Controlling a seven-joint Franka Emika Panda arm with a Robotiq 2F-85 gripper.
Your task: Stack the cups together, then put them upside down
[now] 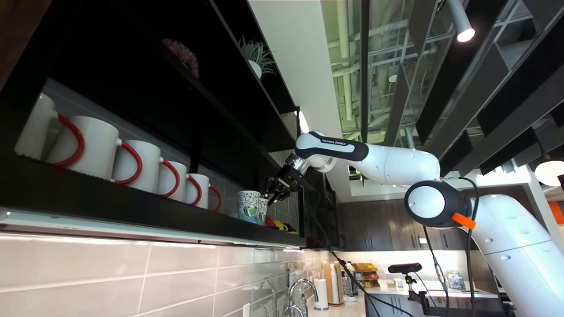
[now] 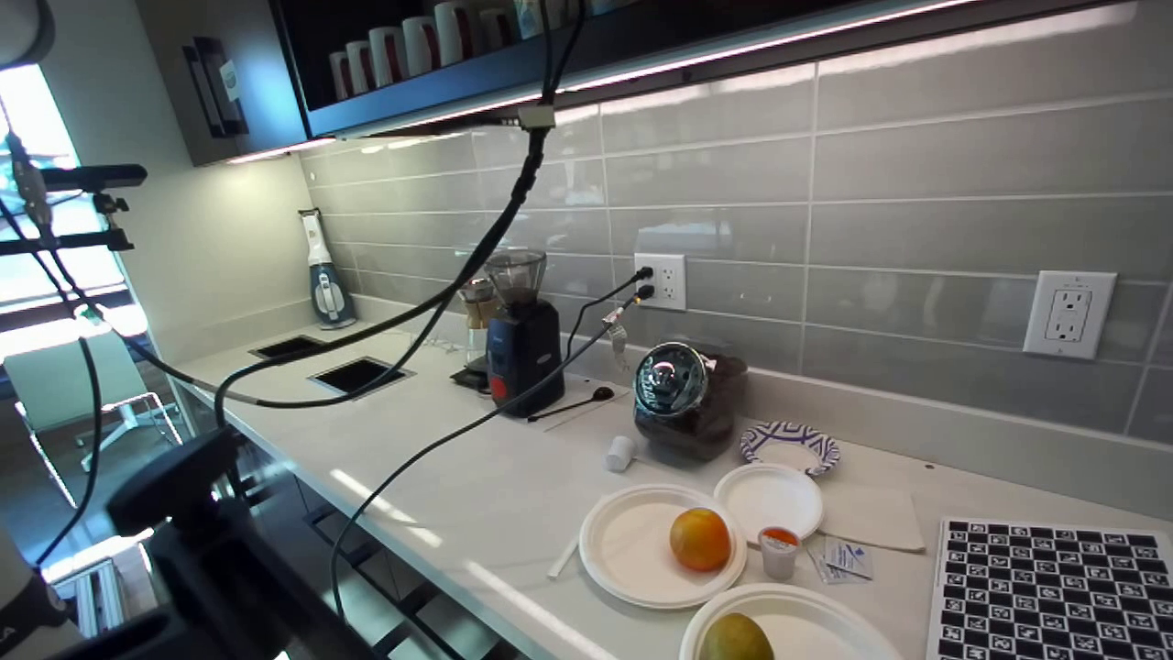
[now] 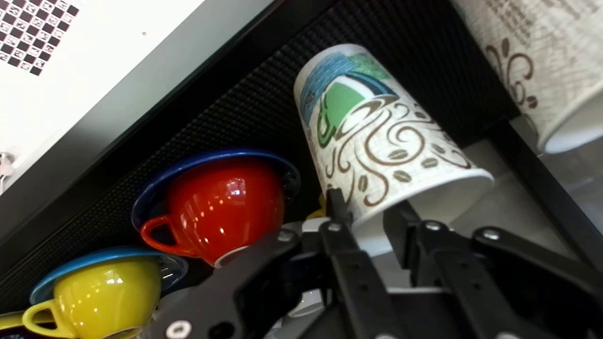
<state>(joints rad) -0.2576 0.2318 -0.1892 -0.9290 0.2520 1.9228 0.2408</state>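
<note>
Plainly, arm (image 1: 412, 165) reads "FRANKA EMIKA"; cup (image 3: 541, 61) lettering blurred.

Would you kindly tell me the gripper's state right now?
Gripper: partly open at the rim of a patterned cup, with no grip on it visible.

- Grey tiled wall (image 2: 916, 147) with two white sockets (image 2: 1070, 314), behind a pale tabletop (image 2: 495, 495).
- Dark shelf (image 2: 412, 98), strip light (image 2: 770, 44) glowing beneath.
- Bright window (image 2: 50, 110), pale chair (image 2: 50, 374) near it.
- Dark cabinets (image 1: 374, 220) farther back.
- Overhead, exposed pipes (image 1: 344, 44) and a lit spotlight (image 1: 458, 22).
</note>
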